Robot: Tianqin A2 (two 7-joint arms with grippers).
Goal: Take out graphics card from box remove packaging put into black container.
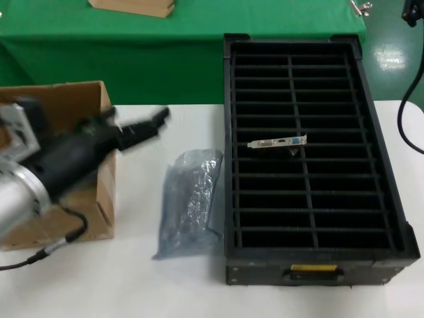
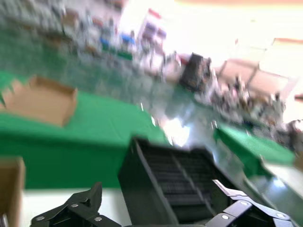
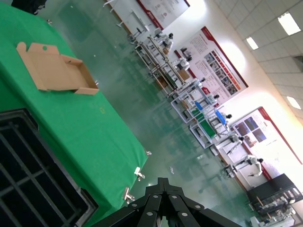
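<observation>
Black container (image 1: 391,199): stands at the table's right, its slots there to hold boards upright.
Box (image 1: 73,106): at the left, open-topped.
Packaging (image 1: 191,199): empty, discarded between box and container.
Left gripper (image 1: 142,129): spread, holding nothing, over the box's edge.
Right gripper (image 3: 163,210): pressed together, parked off the table.
Graphics card (image 1: 278,142): slotted mid-container, but the task looks unfinished, with something still in the box.

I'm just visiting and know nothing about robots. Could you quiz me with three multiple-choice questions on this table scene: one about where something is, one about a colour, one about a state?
1. Where is the graphics card?
A. in the box
B. in the black container
C. on the green cloth

2. What colour is the label on the container's front?
A. yellow
B. red
C. white

3. How is the left end effector?
A. shut on the packaging
B. shut on the card
C. open, holding nothing

Answers:
1 B: its silver bracket lies across slots of the black container.
2 A: a yellow label sits above the handle.
3 C: its fingers are spread beside the box; the packaging lies on the table.
</observation>
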